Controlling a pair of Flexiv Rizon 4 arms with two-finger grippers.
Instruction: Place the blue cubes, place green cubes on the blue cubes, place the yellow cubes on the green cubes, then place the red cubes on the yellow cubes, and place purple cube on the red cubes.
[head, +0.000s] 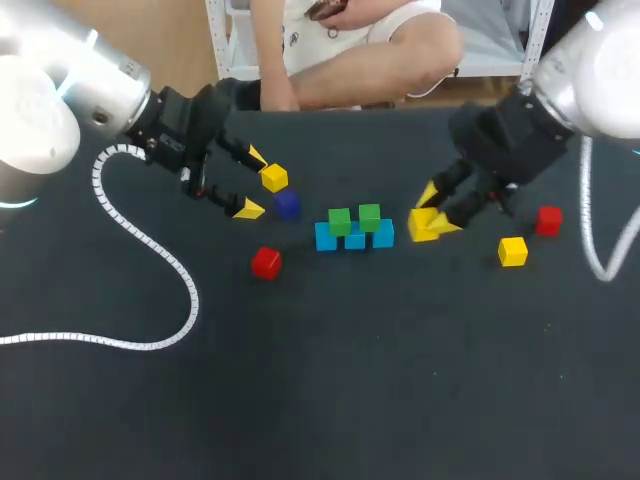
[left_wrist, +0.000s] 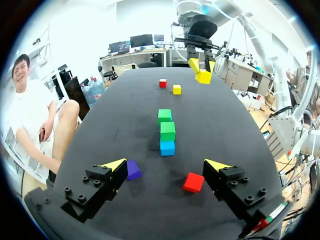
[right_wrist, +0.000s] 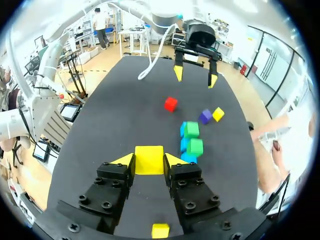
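Observation:
Three blue cubes (head: 355, 241) lie in a row mid-table, with two green cubes (head: 339, 221) (head: 369, 216) on top of them. My right gripper (head: 428, 222) is shut on a yellow cube (right_wrist: 149, 159) just right of the row, well above the table. Behind and to the left of the row my left gripper (head: 252, 182) stands open and holds nothing. A yellow cube (head: 273, 178) and the purple cube (head: 287, 204) lie near its tips. One red cube (head: 266, 262) lies in front of the left gripper. Another yellow cube (head: 513, 251) and a red cube (head: 548, 220) lie at the right.
A white coiled cable (head: 150, 250) runs from my left arm across the table's left side. In the left wrist view the purple cube (left_wrist: 133, 169) is by one finger and the red cube (left_wrist: 193, 182) by the other.

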